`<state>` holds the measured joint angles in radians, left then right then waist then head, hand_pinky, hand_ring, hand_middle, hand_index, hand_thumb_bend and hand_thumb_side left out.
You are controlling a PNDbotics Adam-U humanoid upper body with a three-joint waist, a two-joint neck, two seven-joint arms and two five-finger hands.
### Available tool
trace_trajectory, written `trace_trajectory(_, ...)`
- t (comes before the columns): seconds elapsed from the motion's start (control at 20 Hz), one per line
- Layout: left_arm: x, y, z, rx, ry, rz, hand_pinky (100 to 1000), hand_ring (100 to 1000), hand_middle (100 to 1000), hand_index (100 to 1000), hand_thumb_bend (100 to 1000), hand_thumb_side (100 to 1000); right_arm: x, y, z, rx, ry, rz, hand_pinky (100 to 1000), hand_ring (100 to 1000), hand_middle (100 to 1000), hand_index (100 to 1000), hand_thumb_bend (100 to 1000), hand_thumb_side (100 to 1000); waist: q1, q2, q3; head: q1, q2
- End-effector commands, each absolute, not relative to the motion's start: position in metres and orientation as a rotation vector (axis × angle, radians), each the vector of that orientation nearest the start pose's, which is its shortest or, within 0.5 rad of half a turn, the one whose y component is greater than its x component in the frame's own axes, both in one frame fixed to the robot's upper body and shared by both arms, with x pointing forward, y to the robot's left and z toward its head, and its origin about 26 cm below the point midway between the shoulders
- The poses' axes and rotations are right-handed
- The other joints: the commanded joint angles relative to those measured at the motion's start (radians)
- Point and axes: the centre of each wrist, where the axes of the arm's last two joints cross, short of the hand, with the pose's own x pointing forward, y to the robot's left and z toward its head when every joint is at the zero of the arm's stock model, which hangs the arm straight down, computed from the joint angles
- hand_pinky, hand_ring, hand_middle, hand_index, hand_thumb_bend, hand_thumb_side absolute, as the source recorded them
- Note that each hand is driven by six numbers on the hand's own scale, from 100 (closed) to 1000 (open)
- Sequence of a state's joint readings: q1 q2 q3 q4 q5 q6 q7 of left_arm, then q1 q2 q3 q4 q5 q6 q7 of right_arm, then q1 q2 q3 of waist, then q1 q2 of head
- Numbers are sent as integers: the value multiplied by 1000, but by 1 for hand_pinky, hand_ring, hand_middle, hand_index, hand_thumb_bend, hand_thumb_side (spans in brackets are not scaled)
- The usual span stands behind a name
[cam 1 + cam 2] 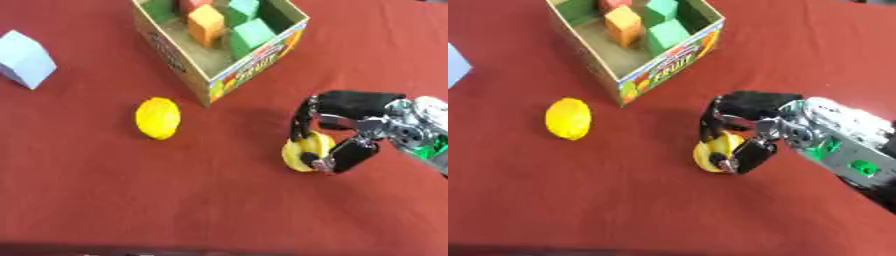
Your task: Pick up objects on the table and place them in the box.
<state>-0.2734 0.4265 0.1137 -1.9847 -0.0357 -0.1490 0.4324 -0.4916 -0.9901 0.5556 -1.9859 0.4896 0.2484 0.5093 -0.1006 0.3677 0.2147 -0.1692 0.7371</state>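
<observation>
Two yellow fruits lie on the red cloth-covered table [105,200] in front of me. My right hand [346,132], black with silver joints, comes in from the right, its fingers [304,120] curled over the top of a small, ribbed yellow fruit [306,150] and its thumb pressed against the near side, so the fruit is pinched between them while still resting on the cloth. Well to the left sits a smooth, oval lemon [157,118], apart from everything else. Beyond both stands an open cardboard box [249,70] with printed fruit graphics on its sides; inside I see matte green blocks [252,34] and an orange block [206,24] standing on end. At the far left edge rests a pale blue, sharp-cornered block [24,59]. My left hand does not show.
</observation>
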Motion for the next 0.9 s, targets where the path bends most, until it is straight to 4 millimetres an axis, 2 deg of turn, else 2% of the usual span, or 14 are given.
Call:
trace_trajectory(0.05,294,304,219,559,-2502,74,753,565,540,813,100,525,290,-247,219,-752,-1330,1823,791,720,557,685,257,157,4,-21,-1,-3,-10)
trace_trajectory(0.1,294,304,219,559,-2502,73,753,565,540,813,100,525,290,-248,219,-756,-1336,1825,797,736,582,710,269,156,4,-22,-1,-2,-10)
trace_trajectory(0.2,294,305,219,562,-2502,74,753,565,540,813,100,524,289,-251,218,-748,-1340,1843,820,805,693,806,293,146,4,-23,-2,0,-11)
trace_trajectory(0.35,294,306,219,569,-2501,75,753,565,540,813,100,524,289,-262,222,-749,-1333,1891,862,884,789,889,287,142,3,-23,-6,8,-12)
trace_trajectory(0.55,294,306,219,573,-2501,75,752,565,540,813,100,524,288,-276,229,-807,-1325,1892,890,926,832,912,296,222,5,-23,-15,13,-12)
trace_trajectory(0.9,294,305,219,568,-2502,76,752,564,540,813,100,524,287,-282,230,-879,-1288,1857,885,918,813,903,334,220,10,-19,-20,9,-16)
